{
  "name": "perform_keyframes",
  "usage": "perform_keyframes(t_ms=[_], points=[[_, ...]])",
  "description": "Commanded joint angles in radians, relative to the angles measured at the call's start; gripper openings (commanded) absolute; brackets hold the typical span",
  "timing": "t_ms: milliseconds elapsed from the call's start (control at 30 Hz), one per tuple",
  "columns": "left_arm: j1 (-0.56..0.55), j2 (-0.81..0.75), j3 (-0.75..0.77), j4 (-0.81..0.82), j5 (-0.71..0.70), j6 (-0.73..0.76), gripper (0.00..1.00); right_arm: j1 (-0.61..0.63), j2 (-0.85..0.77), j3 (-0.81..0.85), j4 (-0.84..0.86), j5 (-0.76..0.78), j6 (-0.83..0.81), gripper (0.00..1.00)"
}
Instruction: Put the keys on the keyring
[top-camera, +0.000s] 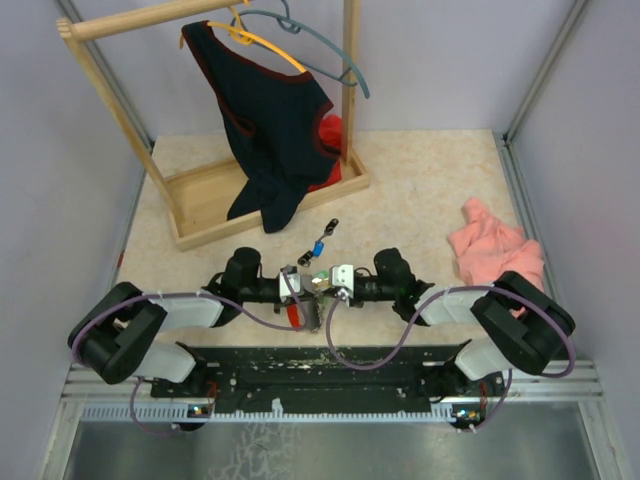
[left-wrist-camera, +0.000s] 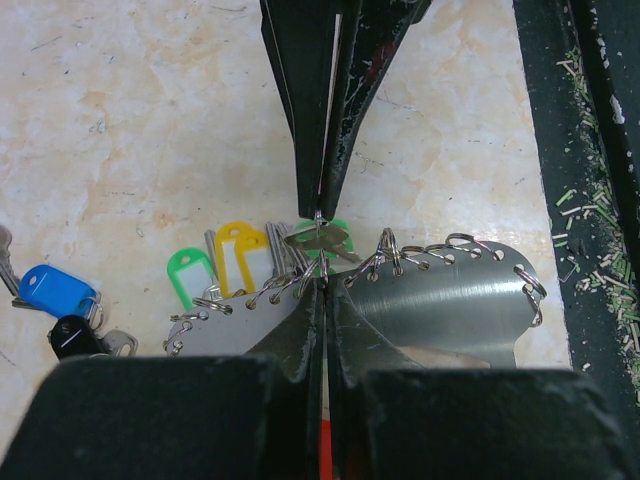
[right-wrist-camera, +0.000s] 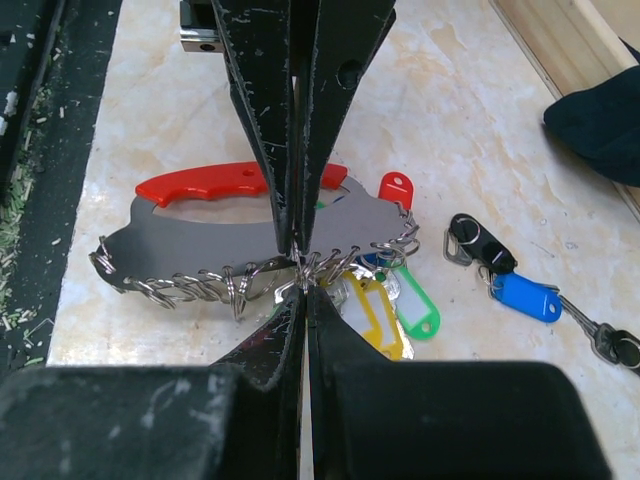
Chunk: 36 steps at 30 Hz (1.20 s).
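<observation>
The left gripper (left-wrist-camera: 322, 290) is pinched shut on the keyring (left-wrist-camera: 440, 300) edge, apparently to steady it. Tip to tip opposite, the right gripper (right-wrist-camera: 303, 283) is clamped on a green key (left-wrist-camera: 325, 240), likely to thread it. A blue key (right-wrist-camera: 525, 297) lies well aside.

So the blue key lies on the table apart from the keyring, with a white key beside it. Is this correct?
Not fully: the key beside the blue key is a black key, not white, as the right wrist view shows. Both lie on the table apart from the keyring.
</observation>
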Motion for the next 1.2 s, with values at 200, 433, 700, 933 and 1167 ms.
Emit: perform_keyframes(t_ms=[200,433,700,933,1167], points=[[-0.003,-0.024,0.003,0.024,0.011,0.013,0.01,-0.008,-0.017,0.017,0.004,-0.097,0.003,0.0],[-0.004,-0.02,0.006,0.024,0.024,0.016,0.01,-0.014,-0.019,0.008,0.045,0.007,0.03,0.0],[-0.003,-0.014,0.008,0.022,0.032,0.019,0.01,-0.016,0.002,0.02,0.06,-0.052,0.043,0.0],[-0.004,-0.018,0.008,0.019,0.028,0.019,0.01,-0.02,0.006,0.029,0.028,-0.069,0.042,0.0],[-0.003,-0.017,0.008,0.018,0.031,0.019,0.01,-0.022,0.009,0.034,0.032,-0.015,0.051,0.0]])
